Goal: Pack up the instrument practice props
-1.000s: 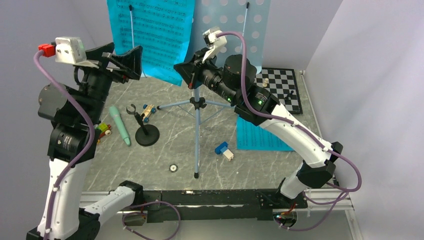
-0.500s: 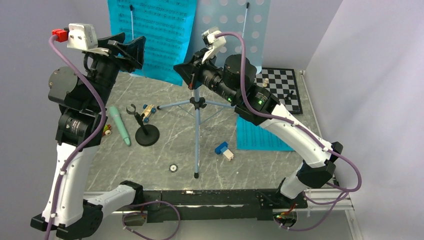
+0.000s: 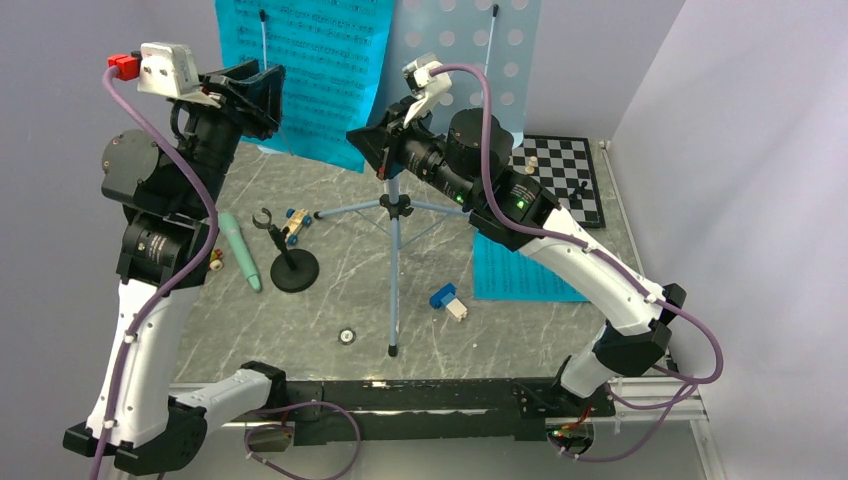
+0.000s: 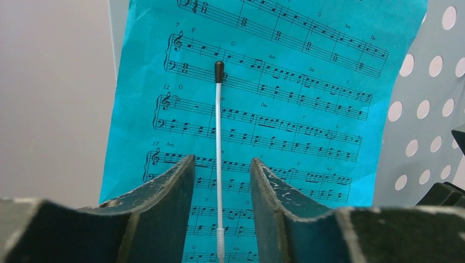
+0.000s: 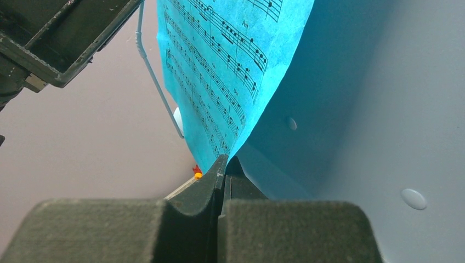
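We pinch a corner of the sheet-music page (image 5: 219, 66) in the right gripper (image 5: 223, 161). The left gripper (image 4: 222, 161), fingers apart, brackets the retaining wire (image 4: 218, 126) just ahead. Pulling now could tear the paper.

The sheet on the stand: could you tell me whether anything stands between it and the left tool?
A thin white wire with a black tip runs down the front of the sheet, in line with the gap of the open left tool. Nothing else visible intervenes. The right tool is shut on the sheet's lower corner.
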